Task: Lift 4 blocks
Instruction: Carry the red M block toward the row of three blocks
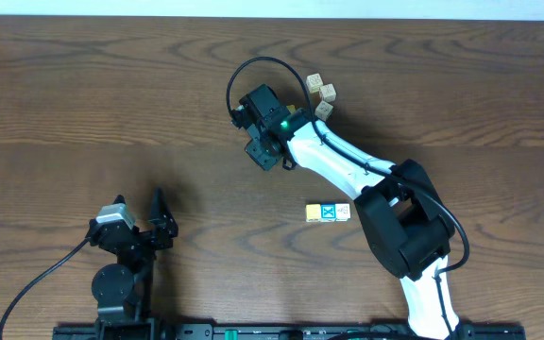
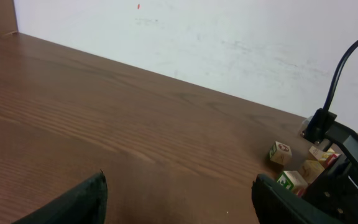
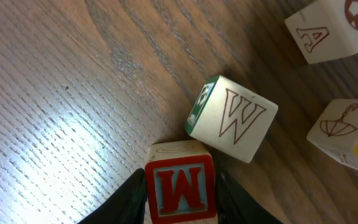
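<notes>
Currently, nearest the robot's base, the left gripper [image 1: 163,217] sits well above the surface [image 1: 83,94], its jaws spread wide and empty. Just beyond, beside the right arm's base, three of the four blocks lie in a tight row, touching: a yellow-orange block [image 1: 312,212], a blue block [image 1: 329,212] with a white X, and a whitish block [image 1: 344,211] with a faint mark. All three rest on the wood.

Farther out, the right gripper [image 3: 180,200] has its jaws clamped on the red block [image 3: 179,185], a pale wooden cube with a red face and a letter. I cannot tell whether it is clear of the surface. I judge one block is in hand, with three resting in the row.

Just past it lies a W cube [image 3: 232,118]. Farthest off are whitish picture cubes [image 1: 321,93], which are not part of the task.
</notes>
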Robot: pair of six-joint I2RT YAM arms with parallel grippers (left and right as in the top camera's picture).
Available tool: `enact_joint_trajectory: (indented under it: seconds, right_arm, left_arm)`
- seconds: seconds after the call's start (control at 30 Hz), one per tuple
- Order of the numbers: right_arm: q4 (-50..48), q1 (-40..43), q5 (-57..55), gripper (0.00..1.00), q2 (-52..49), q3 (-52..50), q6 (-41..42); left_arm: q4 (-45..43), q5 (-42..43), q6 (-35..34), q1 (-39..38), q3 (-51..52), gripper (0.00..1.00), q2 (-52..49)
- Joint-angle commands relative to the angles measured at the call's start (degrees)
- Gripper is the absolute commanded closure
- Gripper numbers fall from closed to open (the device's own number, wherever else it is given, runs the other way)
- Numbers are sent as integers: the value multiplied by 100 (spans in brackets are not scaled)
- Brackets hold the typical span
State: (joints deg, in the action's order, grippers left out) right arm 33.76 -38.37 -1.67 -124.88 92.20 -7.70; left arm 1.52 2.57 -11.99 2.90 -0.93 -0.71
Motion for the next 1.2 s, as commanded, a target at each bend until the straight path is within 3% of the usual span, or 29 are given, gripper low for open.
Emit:
enact_joint_trajectory:
  seconds: [0.0,0.23,0.43,0.7,0.97,1.17]
  right_arm:
    - [-20,35,28,68,-116,101,149]
    - [-37,35,26,62,-181,101,146]
    - [-57,35,24,75,-181,101,146]
    - [70,35,-258,80,-103,138,339]
    - [507,46,-282,81,868,155,918]
    - [1169,118,-551,96,2022,155,1510]
  left_arm:
    - [254,-173,33,-7,70,25,9]
    - [254,-173,33,-7,70,25,9]
    - [254,-173,33,-7,70,25,9]
    - [256,-173,33,-7,70,25,9]
    - [254,-173,33,-7,70,25,9]
    - [254,-173,33,-7,70,25,9]
